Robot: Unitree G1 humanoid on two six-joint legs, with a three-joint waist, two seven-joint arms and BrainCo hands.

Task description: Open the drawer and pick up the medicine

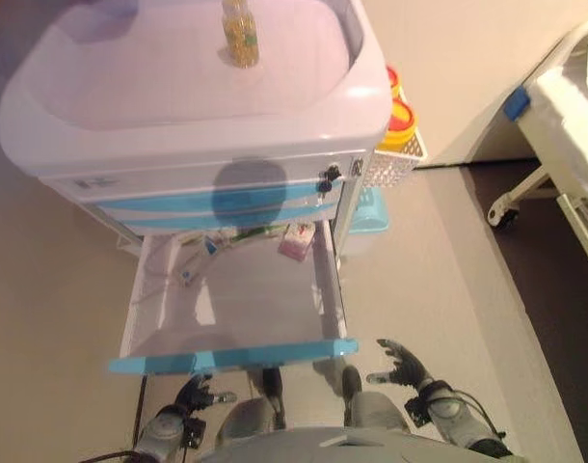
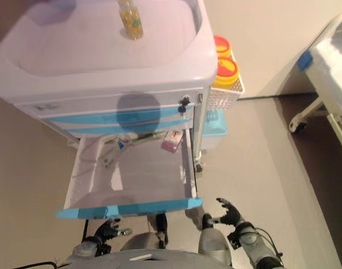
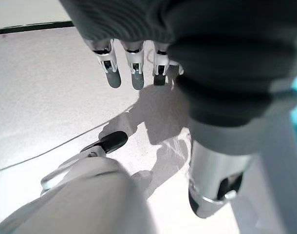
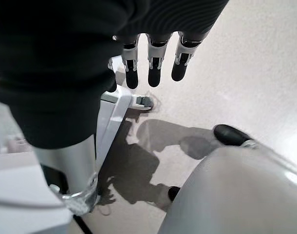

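While the drawer [image 1: 238, 318] stands open, your medicine box [image 1: 296, 240] lies at its back right corner, at eleven o'clock from your right hand [image 1: 405, 367], the nearer one; both it and your left hand [image 1: 194, 394] hang open, empty.

You see two silver-grey arms; each hand, the left hand [image 1: 191, 394] and the right hand [image 1: 406, 368], has silver fingers with dark tips and a dark ribbed cover.

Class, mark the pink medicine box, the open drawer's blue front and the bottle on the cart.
pink medicine box [image 1: 296, 240], left eye view, its top face.
blue drawer front [image 1: 231, 358], left eye view, mid-edge.
bottle [image 1: 239, 34], left eye view, its body.
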